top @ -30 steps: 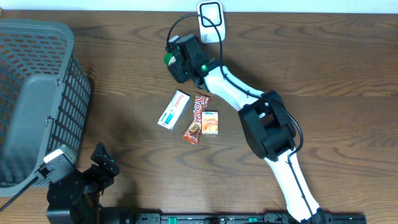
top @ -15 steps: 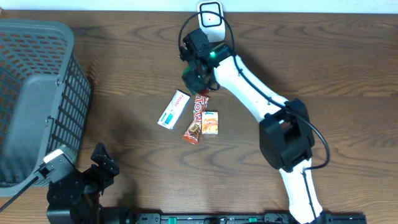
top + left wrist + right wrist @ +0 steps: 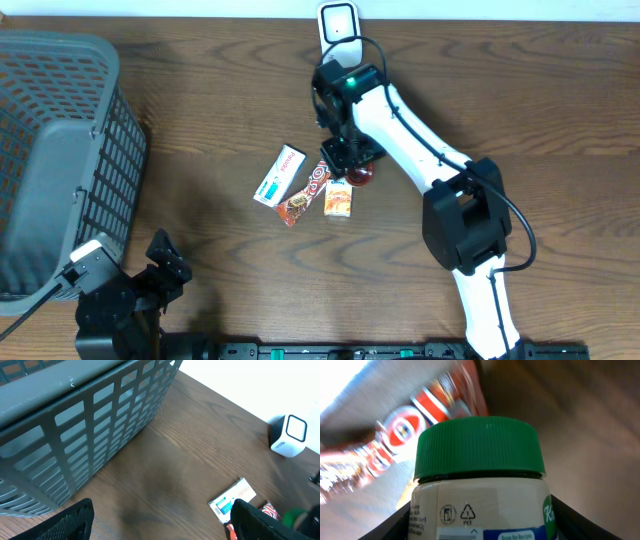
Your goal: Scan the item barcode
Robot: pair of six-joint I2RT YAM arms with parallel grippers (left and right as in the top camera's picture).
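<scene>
**Spotter:** You have a dark wooden table point(image 3: 560, 110) under you, with a pale wall along its far edge. The jar point(image 3: 477, 460), with its green lid point(image 3: 479, 442), sits clamped between the fingers of the right gripper point(image 3: 480, 527), one on each side of its body.

**Second:** Where is it relative to the scanner?

**Spotter:** It hangs low over the middle of the table, right above the snack packets. The white scanner point(image 3: 339, 22) stands well apart from it, at the far edge.

**Second:** So what can go wrong for you?

**Spotter:** First, the jar is round and probably smooth. If you swing or tilt the wrist fast, it may twist or slip in the grip. Second, I cannot tell where the barcode is. The label faces the wrist camera, so you may show the scanner the wrong side and get no read.

**Second:** And the things around it?

**Spotter:** The red bar point(image 3: 303, 195) and the orange packet point(image 3: 339, 197) lie just below the gripper, with the white box point(image 3: 279, 175) beside them. Lift before you travel, or you will drag them along. Watch the cable near the scanner too, since a nudge would turn its window away.

**Second:** The other arm?

**Spotter:** The left gripper point(image 3: 167, 262) rests near you by the basket point(image 3: 60, 150), fingers spread and holding nothing. It is no hazard.
</scene>
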